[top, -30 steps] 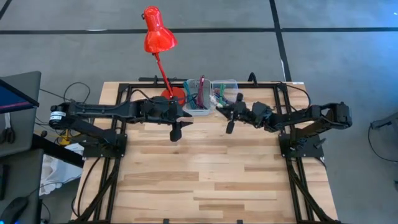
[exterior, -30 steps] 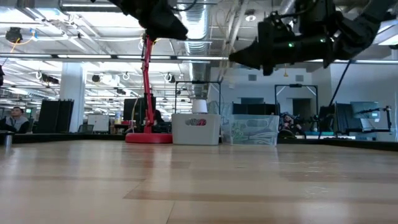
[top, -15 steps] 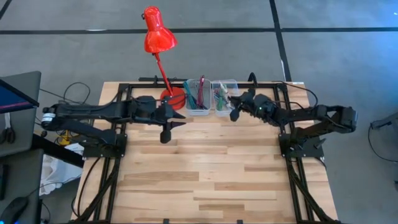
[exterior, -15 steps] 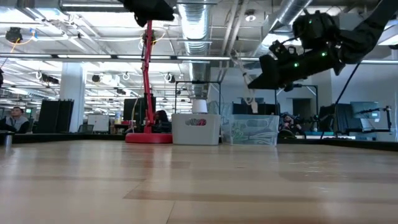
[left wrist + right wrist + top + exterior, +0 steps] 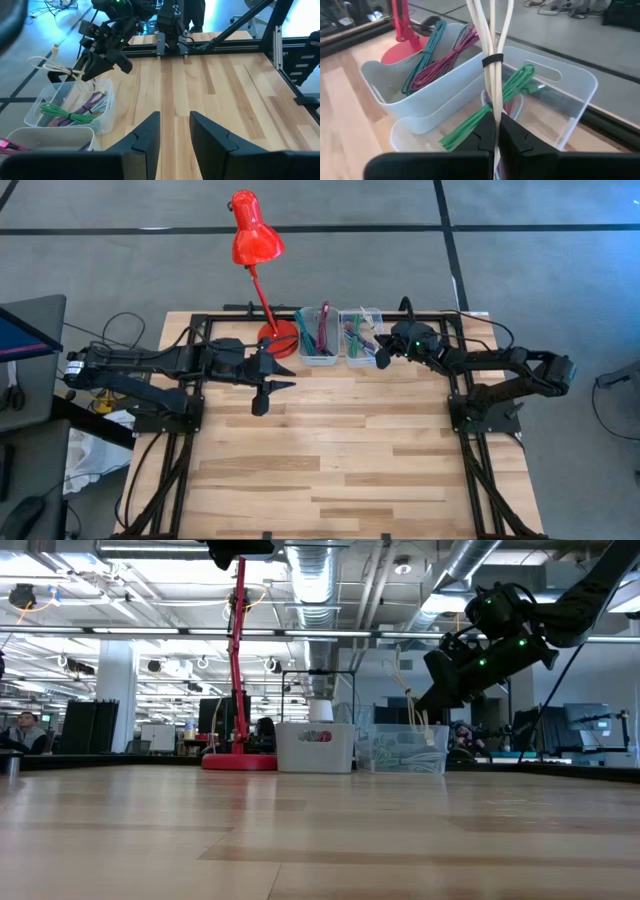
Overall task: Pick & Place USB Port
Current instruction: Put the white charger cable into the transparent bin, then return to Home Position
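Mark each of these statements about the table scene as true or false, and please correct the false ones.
1. The right gripper holds a bundled cream-white cable, with its jaws shut on it. True.
2. The clear plastic bin contains a coiled green cable. True.
3. The red desk lamp lies tipped over on the wooden table. False: it stands upright on its round base beside the bins.
4. The left gripper holds a purple cable. False: nothing is between its jaws, and it is over bare wood.
5. The opaque white plastic bin is empty. False: it holds teal and magenta cables.
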